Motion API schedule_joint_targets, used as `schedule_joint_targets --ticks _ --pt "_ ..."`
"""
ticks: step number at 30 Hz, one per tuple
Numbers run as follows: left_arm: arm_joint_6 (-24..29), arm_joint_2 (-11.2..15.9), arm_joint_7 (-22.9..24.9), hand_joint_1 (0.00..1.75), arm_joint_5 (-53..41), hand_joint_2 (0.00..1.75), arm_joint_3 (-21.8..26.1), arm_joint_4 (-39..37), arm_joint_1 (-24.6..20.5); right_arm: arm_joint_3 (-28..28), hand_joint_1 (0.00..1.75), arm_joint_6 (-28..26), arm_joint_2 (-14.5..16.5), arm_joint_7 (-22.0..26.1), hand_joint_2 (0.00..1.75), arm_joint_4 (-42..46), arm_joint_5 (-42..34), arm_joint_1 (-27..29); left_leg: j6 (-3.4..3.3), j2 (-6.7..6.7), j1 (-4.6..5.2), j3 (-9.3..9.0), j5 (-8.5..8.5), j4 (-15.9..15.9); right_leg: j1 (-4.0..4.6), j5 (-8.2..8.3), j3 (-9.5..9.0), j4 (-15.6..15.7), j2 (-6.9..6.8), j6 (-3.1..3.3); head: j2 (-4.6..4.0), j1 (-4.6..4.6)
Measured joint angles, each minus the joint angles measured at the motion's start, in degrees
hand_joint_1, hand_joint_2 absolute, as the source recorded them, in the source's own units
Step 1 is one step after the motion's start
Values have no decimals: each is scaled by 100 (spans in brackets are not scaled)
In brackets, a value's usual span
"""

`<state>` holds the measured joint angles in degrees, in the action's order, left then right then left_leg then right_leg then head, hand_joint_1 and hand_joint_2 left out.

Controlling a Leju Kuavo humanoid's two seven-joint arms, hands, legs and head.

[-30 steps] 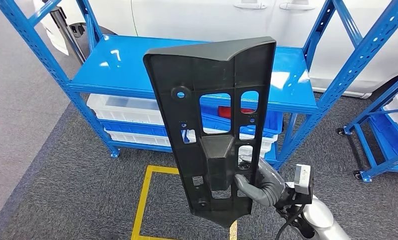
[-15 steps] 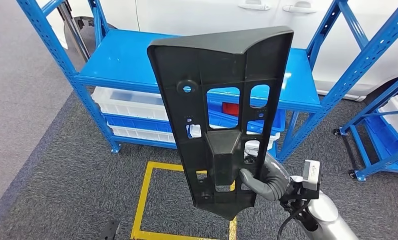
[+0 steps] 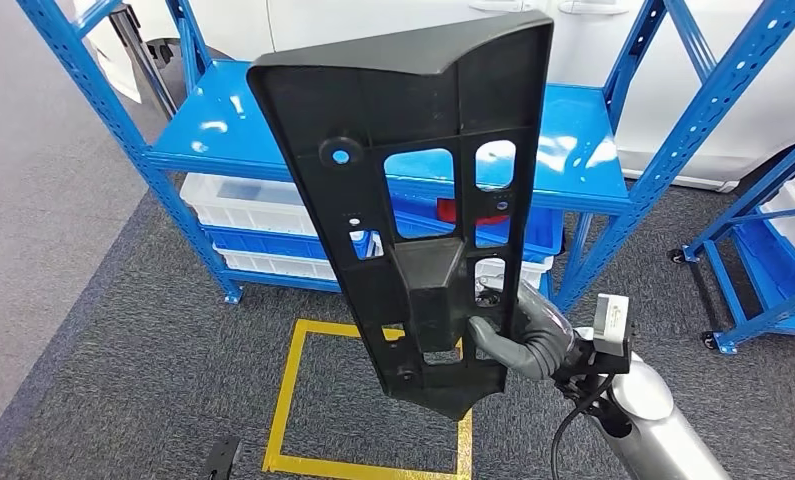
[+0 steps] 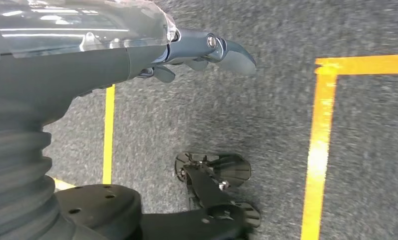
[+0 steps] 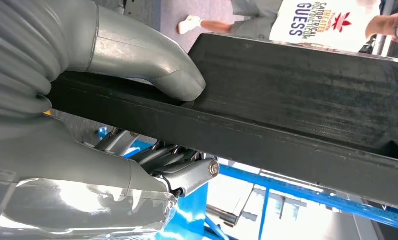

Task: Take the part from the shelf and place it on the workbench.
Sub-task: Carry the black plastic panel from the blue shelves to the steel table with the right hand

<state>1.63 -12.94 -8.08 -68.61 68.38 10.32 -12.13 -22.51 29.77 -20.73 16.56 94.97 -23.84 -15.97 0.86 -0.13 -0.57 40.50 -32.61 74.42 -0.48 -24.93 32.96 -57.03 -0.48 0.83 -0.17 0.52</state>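
Fingers (image 3: pixel 493 345) of the right hand (image 3: pixel 528 345) gripped the lower edge of a long black plastic part (image 3: pixel 413 180), holding it upright in the air in front of a blue shelf (image 3: pixel 223 125). Up close, the thumb pressed one face of the part and darker fingers wrapped the other. White bins (image 3: pixel 238 205) sat on a lower shelf level. The left hand (image 4: pixel 196 52) hung over grey carpet (image 4: pixel 277 130) marked with yellow tape (image 4: pixel 319 145), its fingers loosely extended and holding nothing.
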Motion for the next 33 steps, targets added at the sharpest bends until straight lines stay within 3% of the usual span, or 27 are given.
schedule_joint_targets --ticks 1,3,5,8,10,13,14,15,16,19,21,23,25,26,28,30,31,33 --pt "-3 8 -16 0 26 175 20 0 32 -17 175 -2 27 -5 175 0 3 10 5 1 -8 -95 122 -151 -2 -2 10 -17 5 -4 0 0" --pt "-11 30 -50 0 62 175 63 0 85 -51 175 -20 83 -14 175 -1 11 24 -8 0 -19 -494 464 -899 -3 -18 24 -61 15 -31 0 0" --pt "-31 45 -63 0 76 175 92 0 130 -75 175 -61 121 -16 175 -7 20 32 -56 -5 -12 -757 610 -1452 16 -29 67 -125 22 -88 0 0" --pt "-61 55 -54 0 58 175 108 0 214 -91 175 -114 141 -13 175 -16 29 95 -166 -17 2 -751 632 -1539 26 -7 124 -146 22 -187 0 1" --pt "-72 56 -52 0 25 175 111 0 243 -94 175 -120 143 -4 175 -19 29 150 -240 -13 -15 -734 679 -1570 13 -146 195 -304 24 -248 0 0" --pt "-72 56 -49 0 8 175 112 0 255 -94 175 -113 139 8 175 -45 27 222 -297 -1 -10 -679 724 -1584 -13 -709 615 -1295 27 -321 0 0" --pt "-68 56 -41 0 7 175 113 0 262 -94 175 -109 139 9 175 -65 27 246 -304 1 -1 -660 736 -1582 -19 -828 746 -1615 27 -330 0 0" --pt "-64 58 -30 0 7 175 113 0 268 -94 175 -105 139 10 175 -86 27 264 -306 2 7 -644 748 -1581 -22 -843 789 -1757 27 -328 0 0" --pt "-60 60 -16 0 7 175 114 0 271 -94 175 -100 139 10 175 -105 27 273 -305 0 14 -634 759 -1580 -22 -747 715 -1661 27 -315 0 0" --pt "-51 60 10 0 23 175 115 0 262 -94 175 -87 140 10 175 -125 27 227 -278 -5 33 -622 786 -1576 14 -269 96 -525 24 -206 0 0" --pt "-49 59 21 0 47 175 115 0 250 -94 175 -77 144 9 175 -125 26 151 -227 -1 36 -593 818 -1574 58 -180 -89 -123 26 -142 0 0" --pt "-48 60 26 0 64 175 116 0 239 -94 175 -57 149 2 175 -126 25 87 -163 3 37 -578 852 -1592 66 -147 -83 -81 31 -98 0 0" --pt "-41 59 25 0 64 175 116 0 225 -95 175 -32 166 -9 175 -132 15 41 -104 0 38 -532 750 -1495 36 -71 -88 4 16 -37 0 0" --pt "-36 60 23 0 53 175 116 0 215 -96 175 -20 174 -11 175 -137 5 29 -78 -3 38 -455 600 -1302 19 -32 -84 44 5 -8 0 0" --pt "-26 66 23 0 17 175 115 0 206 -97 175 -8 181 1 175 -146 -11 63 -36 -4 18 -202 183 -621 18 5 -46 50 -13 21 0 0" --pt "-21 76 29 0 -13 175 114 0 212 -98 175 -17 186 23 175 -147 -10 160 5 -2 -2 -43 -24 -99 20 22 9 17 -20 19 0 0" --pt "-18 83 32 0 -20 175 114 0 214 -99 175 -25 190 32 175 -144 -8 213 20 -1 -12 -98 25 -120 17 26 36 -8 -20 15 0 0" --pt "-16 102 32 0 -32 175 114 0 214 -101 175 -36 203 36 175 -131 -3 295 27 0 -36 -475 328 -746 10 24 85 -75 -15 -5 0 0"
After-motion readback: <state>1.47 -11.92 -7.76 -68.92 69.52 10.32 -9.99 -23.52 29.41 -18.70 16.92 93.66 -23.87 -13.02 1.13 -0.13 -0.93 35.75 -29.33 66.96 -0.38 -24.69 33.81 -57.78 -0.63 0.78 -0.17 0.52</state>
